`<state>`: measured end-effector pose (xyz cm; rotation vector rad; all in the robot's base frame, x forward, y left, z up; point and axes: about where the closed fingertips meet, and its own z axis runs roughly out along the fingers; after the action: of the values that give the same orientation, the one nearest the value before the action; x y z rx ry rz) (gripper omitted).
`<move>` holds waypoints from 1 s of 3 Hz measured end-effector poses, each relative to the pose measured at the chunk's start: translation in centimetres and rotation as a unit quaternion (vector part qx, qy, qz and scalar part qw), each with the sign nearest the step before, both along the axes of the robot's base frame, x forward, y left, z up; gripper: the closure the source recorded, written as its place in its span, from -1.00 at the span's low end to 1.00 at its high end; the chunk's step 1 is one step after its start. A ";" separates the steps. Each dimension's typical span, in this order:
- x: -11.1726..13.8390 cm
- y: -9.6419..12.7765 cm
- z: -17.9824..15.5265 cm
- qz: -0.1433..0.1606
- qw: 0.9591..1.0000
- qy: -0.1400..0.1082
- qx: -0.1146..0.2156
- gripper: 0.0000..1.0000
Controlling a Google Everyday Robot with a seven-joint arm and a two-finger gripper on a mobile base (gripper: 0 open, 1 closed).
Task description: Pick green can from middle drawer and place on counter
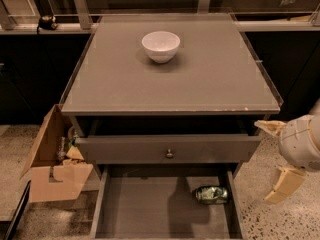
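Note:
The green can (211,194) lies on its side near the right wall of the open middle drawer (145,211), on its bare floor. The counter (200,84) above it carries a white bowl (161,46). My gripper (274,156) hangs off the cabinet's right side, level with the knobbed drawer, up and to the right of the can and apart from it. Its two cream fingers (283,184) are spread apart with nothing between them.
The top drawer with a small round knob (169,153) stands partly pulled out above the middle drawer. An open cardboard box (52,166) with scraps sits on the speckled floor at the cabinet's left. Dark cabinets and a ledge run along the back.

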<state>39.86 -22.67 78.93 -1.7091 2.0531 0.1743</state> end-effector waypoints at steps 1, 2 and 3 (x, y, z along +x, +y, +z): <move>0.0 0.0 0.0 0.000 1.000 0.000 0.000 -1.00; -0.6 0.9 -0.7 0.020 1.000 0.010 -0.006 -1.00; -0.8 1.5 -2.9 0.033 0.999 0.018 -0.005 -1.00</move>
<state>39.10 -21.12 76.06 -1.7939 2.0285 0.2174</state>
